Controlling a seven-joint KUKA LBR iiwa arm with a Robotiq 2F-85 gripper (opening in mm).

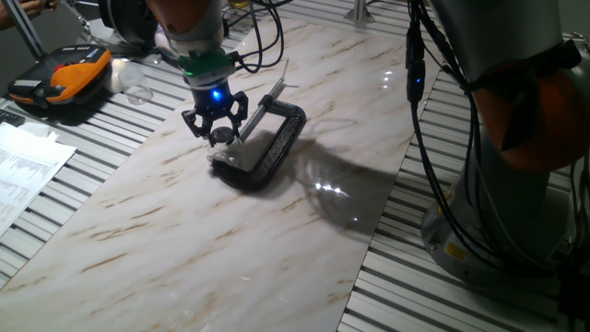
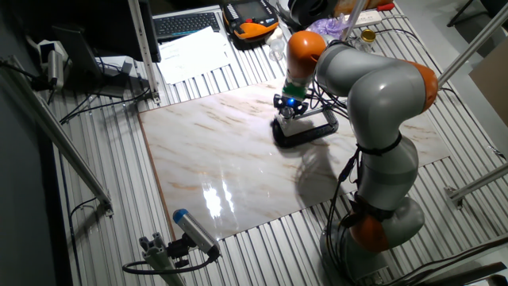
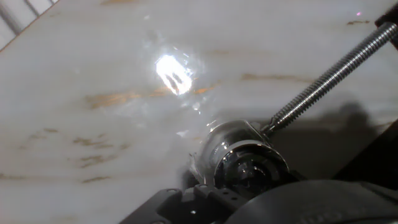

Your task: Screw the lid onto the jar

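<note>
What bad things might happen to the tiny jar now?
1. The jar is clear and small, pressed by the clamp screw; a hard push from the end effector might tip or crack it.
2. The lid sits right over the jar; if tilted, it may thread crooked and jam.
3. The end effector works close beside the clamp and could bump it.

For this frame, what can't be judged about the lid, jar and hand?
- Jar: transparent; in both fixed views it is too small and sits under the hand, so its seating in the clamp is unclear.
- Lid: thread engagement is blurred in the hand view.
- Finger contact with the lid: cut off by the hand view's bottom edge.
</note>
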